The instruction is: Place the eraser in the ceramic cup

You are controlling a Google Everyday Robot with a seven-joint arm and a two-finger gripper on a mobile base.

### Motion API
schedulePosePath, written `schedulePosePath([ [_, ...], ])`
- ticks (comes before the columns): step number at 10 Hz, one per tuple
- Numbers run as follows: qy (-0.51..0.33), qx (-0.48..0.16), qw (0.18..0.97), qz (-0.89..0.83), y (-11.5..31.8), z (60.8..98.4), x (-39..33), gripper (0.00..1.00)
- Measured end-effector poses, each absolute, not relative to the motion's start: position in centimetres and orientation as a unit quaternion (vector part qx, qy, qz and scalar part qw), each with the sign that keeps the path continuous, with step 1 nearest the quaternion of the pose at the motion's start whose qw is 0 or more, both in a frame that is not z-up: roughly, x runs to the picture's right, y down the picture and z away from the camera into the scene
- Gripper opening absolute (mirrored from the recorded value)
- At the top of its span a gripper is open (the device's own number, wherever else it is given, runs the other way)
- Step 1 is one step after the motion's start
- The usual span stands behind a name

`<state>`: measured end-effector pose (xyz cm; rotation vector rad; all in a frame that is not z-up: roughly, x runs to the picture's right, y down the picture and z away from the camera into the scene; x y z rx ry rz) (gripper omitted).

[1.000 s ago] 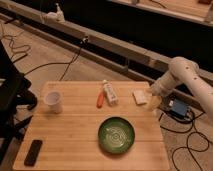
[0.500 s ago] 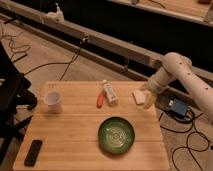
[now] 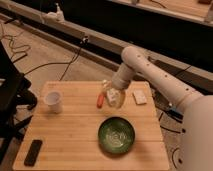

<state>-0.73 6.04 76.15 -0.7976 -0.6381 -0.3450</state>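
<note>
The black eraser (image 3: 33, 152) lies flat at the front left corner of the wooden table (image 3: 75, 130). The white ceramic cup (image 3: 53, 101) stands upright near the table's left edge, behind the eraser. My white arm reaches in from the right, and the gripper (image 3: 114, 96) hangs over the middle back of the table, above a white bottle and an orange object. It is far to the right of both cup and eraser.
A green glazed bowl (image 3: 116, 135) sits at front centre-right. A pale beige pad (image 3: 139, 97) lies at the back right. An orange object (image 3: 101, 100) and a white bottle (image 3: 109, 93) lie by the gripper. A black chair (image 3: 10, 95) stands left of the table.
The arm has swung left across the table's back, from beyond the right edge past the beige pad to over the bottle and orange object.
</note>
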Motion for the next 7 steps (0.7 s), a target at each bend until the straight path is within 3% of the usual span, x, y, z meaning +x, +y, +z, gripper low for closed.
schedulePosePath([
  [2,-0.335,-0.350,0.834,-0.264,8.1,73.5,-8.3,0.80],
  [7,-0.352,-0.335,0.811,-0.325,10.2,71.5,-11.2,0.80],
])
